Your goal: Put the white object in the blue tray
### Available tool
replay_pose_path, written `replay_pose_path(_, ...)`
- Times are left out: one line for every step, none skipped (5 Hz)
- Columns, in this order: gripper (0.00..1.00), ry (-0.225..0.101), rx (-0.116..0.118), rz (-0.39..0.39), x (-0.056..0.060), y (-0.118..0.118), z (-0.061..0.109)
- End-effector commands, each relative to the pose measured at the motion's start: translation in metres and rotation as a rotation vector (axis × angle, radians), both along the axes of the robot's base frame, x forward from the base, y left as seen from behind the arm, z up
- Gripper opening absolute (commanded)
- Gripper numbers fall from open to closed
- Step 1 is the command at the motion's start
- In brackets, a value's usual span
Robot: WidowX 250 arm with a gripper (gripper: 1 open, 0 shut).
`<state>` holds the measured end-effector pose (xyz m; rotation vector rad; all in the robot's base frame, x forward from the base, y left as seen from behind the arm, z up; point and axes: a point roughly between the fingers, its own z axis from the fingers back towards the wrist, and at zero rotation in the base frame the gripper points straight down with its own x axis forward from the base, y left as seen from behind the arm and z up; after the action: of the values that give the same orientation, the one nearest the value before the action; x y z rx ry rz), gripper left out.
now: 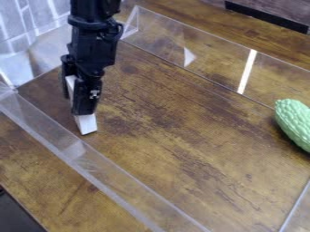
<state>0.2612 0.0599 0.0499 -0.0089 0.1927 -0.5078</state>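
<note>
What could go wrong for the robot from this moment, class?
1. The gripper grips only the top of the white block, so it may tilt or slip out when lifted.
2. The block stands near the clear wall and could knock it.
3. No blue tray is in view.

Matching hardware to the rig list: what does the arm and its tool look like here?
The arm is all matte black and boxy, built of stacked blocky segments. The tool is also black, with two flat, straight fingers below a squarish body. A small white marking sits on the near finger. A black cable loops out at the right side of the arm, and the upper arm is cropped out of frame.
</note>
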Motion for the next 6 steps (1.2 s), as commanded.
replay_pose_path(0.00,-0.010,0.007,0.019,-0.001,0.012,-0.002)
replay_pose_path(0.00,-0.010,0.005,0.014,-0.002,0.014,-0.005)
replay_pose_path(0.00,-0.010,0.004,0.005,-0.002,0.017,-0.009)
replay_pose_path(0.00,-0.013,0.008,0.004,0.006,0.020,-0.009)
replay_pose_path(0.00,-0.019,0.013,0.011,0.014,0.022,-0.008)
replay_pose_path(0.00,-0.024,0.016,0.019,0.022,0.023,-0.007)
